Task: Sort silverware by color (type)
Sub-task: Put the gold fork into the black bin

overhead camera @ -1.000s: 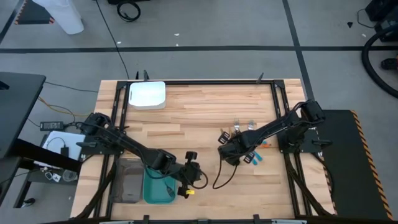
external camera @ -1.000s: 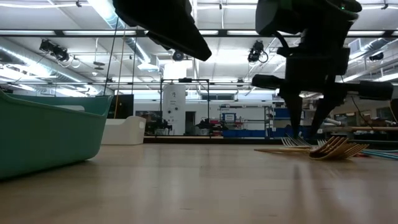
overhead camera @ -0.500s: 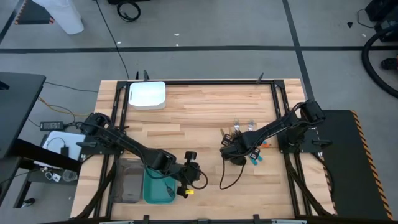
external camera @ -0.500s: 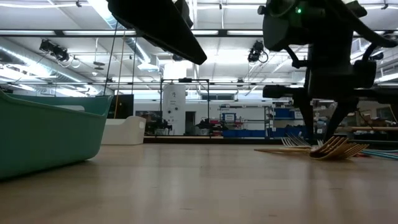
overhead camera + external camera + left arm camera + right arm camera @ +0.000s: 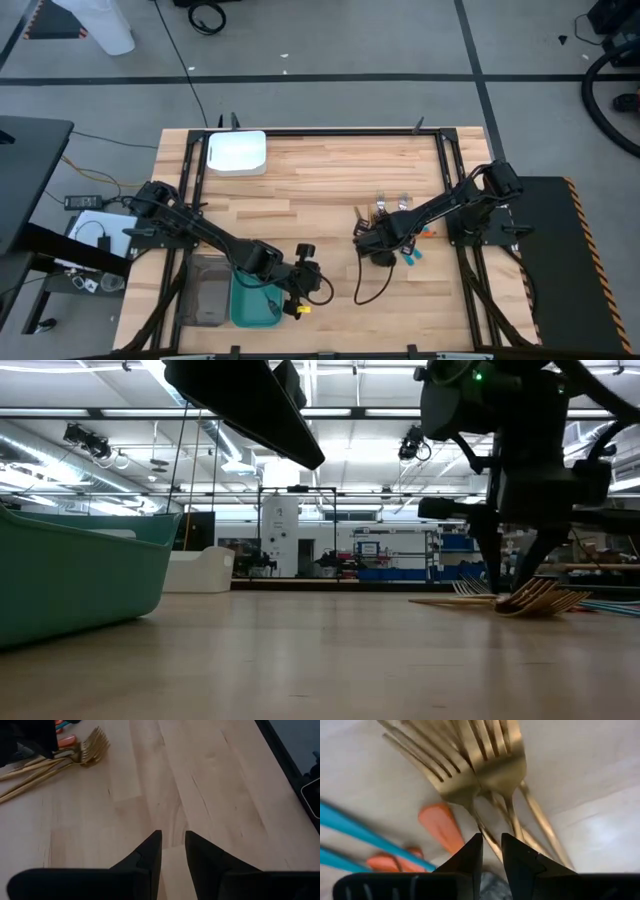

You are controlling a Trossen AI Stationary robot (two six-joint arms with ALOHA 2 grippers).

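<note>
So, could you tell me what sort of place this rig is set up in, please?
Probably a robotics lab or workshop hall: a wooden slatted table in a black metal frame stands on grey concrete floor with tape lines, and long ceiling strip lights and shelving racks show behind.

Trays on a wooden worktop, workshop floor around it

The pale plank worktop [image 5: 320,190] has a black frame along its edges. A white tray [image 5: 236,153] sits at its far left corner; at the near left edge a grey tray [image 5: 205,293] and a teal tray [image 5: 250,303] stand side by side, touching. In the low view the teal tray's wall [image 5: 75,575] fills the left, with the white tray [image 5: 200,570] farther back. Grey floor [image 5: 330,40] with dark taped lines surrounds the worktop; a black cable coil [image 5: 207,17] lies on it.
</note>
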